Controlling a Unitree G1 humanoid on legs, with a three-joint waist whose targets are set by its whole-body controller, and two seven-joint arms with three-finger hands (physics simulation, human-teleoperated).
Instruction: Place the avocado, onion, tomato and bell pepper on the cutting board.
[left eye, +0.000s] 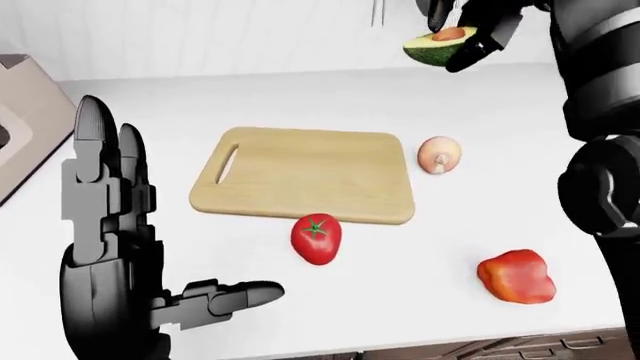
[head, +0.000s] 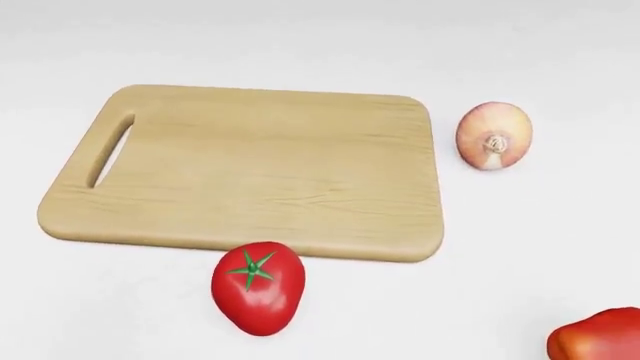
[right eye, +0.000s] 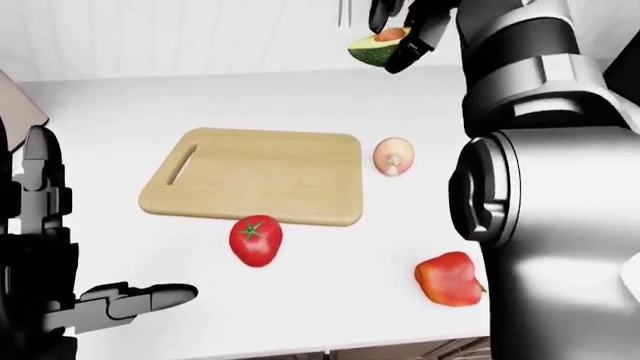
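Note:
A bare wooden cutting board (left eye: 305, 174) lies on the white counter. The tomato (left eye: 316, 238) rests just below its bottom edge, and the pale onion (left eye: 439, 155) sits off its right edge. A red bell pepper (left eye: 516, 276) lies at the lower right. High at the top of the left-eye view, my right hand (left eye: 465, 30) is shut on a halved avocado (left eye: 437, 45), held in the air above the counter, up and right of the board. My left hand (left eye: 130, 247) stands open at the lower left, fingers upright, holding nothing.
A white wall panel runs behind the counter (left eye: 200, 97). A beige box edge (left eye: 20, 127) shows at the far left. My right arm (right eye: 540, 225) fills the right side of the right-eye view. The counter's near edge (left eye: 450, 349) runs along the bottom.

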